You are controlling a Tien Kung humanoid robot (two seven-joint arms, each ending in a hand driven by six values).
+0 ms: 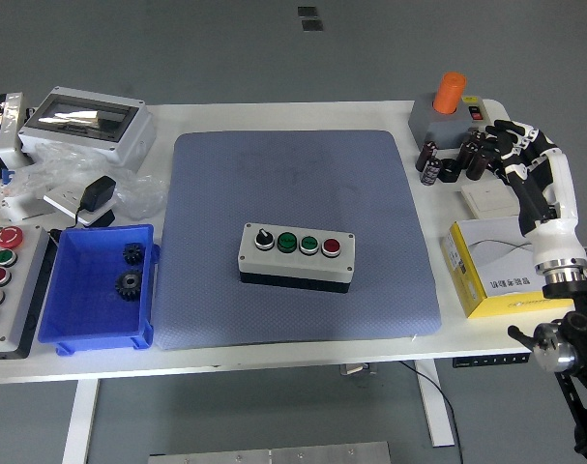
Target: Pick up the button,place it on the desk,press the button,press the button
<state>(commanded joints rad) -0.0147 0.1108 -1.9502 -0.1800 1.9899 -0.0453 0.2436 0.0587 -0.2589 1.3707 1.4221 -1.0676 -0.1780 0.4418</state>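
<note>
Button box [296, 255]: sits flat on the blue mat [303, 198], mid-table; black knob, two green buttons, one red button on top.
Step in hand (judged): the box looks already placed; pressing remains.
Doing it well: bring one fingertip straight down on a single button cap, clear of its neighbours, so the box does not slide.
Right hand [514, 147]: at the table's far right, well apart from the box, over the small dark cylinders [452, 159]; fingers spread, holding nothing.
Right forearm: rises from the lower right corner above the yellow box [494, 273].
Left hand: out of view.
</note>
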